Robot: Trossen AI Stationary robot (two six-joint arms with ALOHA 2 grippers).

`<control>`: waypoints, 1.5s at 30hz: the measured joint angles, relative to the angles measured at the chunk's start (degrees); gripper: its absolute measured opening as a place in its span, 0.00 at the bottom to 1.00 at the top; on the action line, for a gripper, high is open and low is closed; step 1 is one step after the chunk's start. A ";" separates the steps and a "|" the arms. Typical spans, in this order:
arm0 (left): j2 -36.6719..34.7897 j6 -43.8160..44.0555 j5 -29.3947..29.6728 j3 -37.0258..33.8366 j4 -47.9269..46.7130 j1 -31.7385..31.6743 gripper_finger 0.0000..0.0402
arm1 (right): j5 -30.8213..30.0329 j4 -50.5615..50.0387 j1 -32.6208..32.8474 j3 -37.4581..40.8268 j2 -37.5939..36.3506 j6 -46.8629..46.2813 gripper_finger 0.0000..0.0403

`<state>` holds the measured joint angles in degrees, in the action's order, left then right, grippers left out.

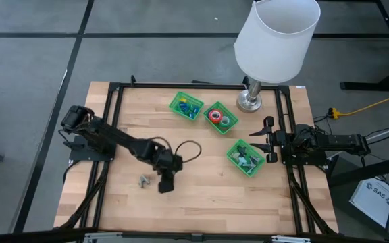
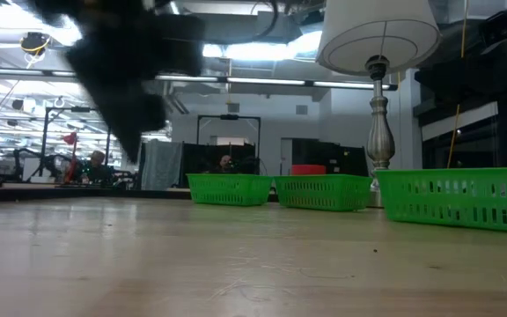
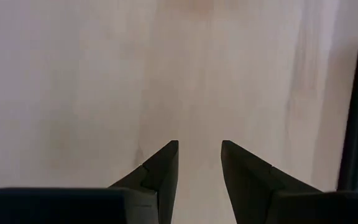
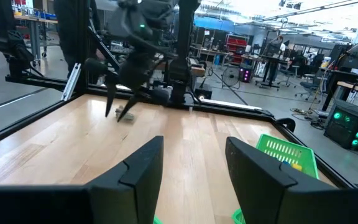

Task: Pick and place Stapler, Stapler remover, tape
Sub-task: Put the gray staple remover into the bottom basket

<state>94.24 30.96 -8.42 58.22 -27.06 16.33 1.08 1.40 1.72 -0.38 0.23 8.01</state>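
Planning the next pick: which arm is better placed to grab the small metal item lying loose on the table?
Left. Its gripper hovers right beside the small metal item, fingers apart; the right gripper waits across the table near a green tray.

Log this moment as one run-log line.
left end effector: open, empty, beside small metal item | right end effector: open, idle by tray

white lamp [image 1: 275, 40] at table [image 1: 201, 196] edge
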 joint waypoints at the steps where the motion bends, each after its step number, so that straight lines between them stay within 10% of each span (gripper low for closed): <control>1: -0.45 0.29 -0.25 0.00 -1.97 1.08 0.29 | 0.00 0.01 0.02 -0.02 0.00 0.00 0.44; 24: -12.17 -2.06 14.03 -2.88 -24.06 27.90 0.30 | 0.00 0.01 0.00 -0.02 0.00 0.00 0.44; 45: -9.56 -25.94 17.74 -10.05 -17.45 29.19 0.28 | 0.00 0.00 0.01 -0.01 0.01 0.00 0.44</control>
<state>84.68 5.01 9.32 48.16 -44.51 45.52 1.08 1.40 1.73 -0.39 0.24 8.01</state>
